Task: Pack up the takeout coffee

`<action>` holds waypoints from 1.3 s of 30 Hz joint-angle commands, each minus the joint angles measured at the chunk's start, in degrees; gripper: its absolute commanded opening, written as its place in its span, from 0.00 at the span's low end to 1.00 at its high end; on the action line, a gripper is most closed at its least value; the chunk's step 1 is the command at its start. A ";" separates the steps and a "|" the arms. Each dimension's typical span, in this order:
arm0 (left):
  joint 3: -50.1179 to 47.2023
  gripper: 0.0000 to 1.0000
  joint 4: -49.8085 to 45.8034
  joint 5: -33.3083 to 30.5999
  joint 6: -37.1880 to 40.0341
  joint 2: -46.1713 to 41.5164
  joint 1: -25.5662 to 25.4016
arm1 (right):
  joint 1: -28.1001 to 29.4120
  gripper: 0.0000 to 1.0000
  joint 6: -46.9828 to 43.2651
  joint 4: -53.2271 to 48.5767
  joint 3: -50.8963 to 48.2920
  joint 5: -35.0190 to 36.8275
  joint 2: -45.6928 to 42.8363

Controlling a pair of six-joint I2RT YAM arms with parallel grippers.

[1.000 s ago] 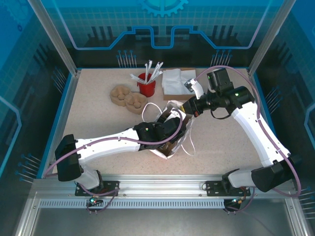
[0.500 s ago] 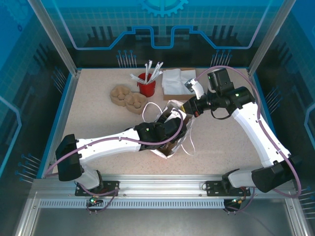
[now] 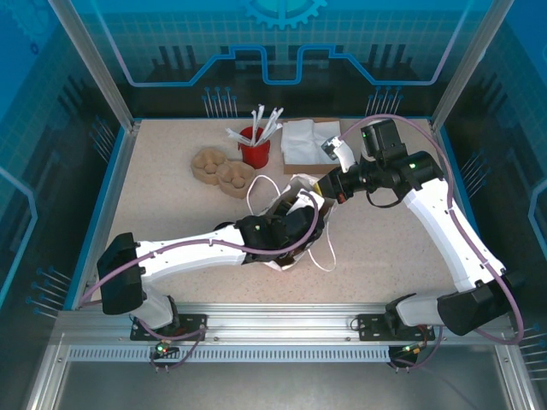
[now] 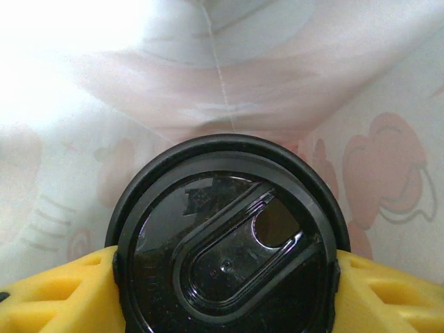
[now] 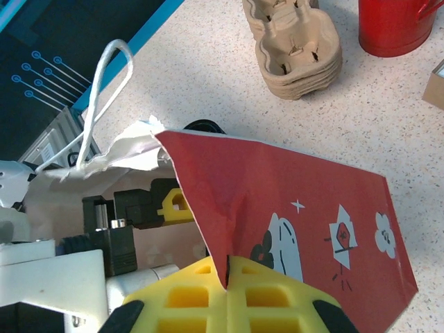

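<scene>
The left gripper (image 4: 223, 300) has its yellow fingers (image 4: 48, 295) pressed against either side of the takeout coffee (image 4: 223, 229), so the cup sits right between them with its black lid facing the wrist camera. Just past the fingertips there is only the pale inside of the paper bag (image 4: 229, 90). The cup is inside the bag, but I cannot tell whether its base rests on the bag's bottom.

Farther out, at the bag's mouth, the right gripper (image 5: 227, 286) is closed tight on the ragged red edge of the bag wall. The paper is pinched between its two pads and lifted to hold the mouth wide. Beyond those pads lie a white handle (image 5: 104, 90), then the pulp cup carriers (image 5: 295, 45) and the red holder (image 5: 395, 21) on the table.

From above, the bag seems to lean rather than stand square. If the left fingers let go before the cup stands on something firm, it could tip and roll, and the lid might pop. The wall in the right pads looks ripped, so more pull could tear it further and drop the mouth onto the left wrist. Drawing the left arm out could also drag the bag along or snag a handle.
</scene>
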 commanded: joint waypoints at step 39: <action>-3.91 0.61 2.09 -5.09 1.08 -5.19 -1.24 | -2.69 0.00 -1.37 -0.10 0.56 -8.86 0.90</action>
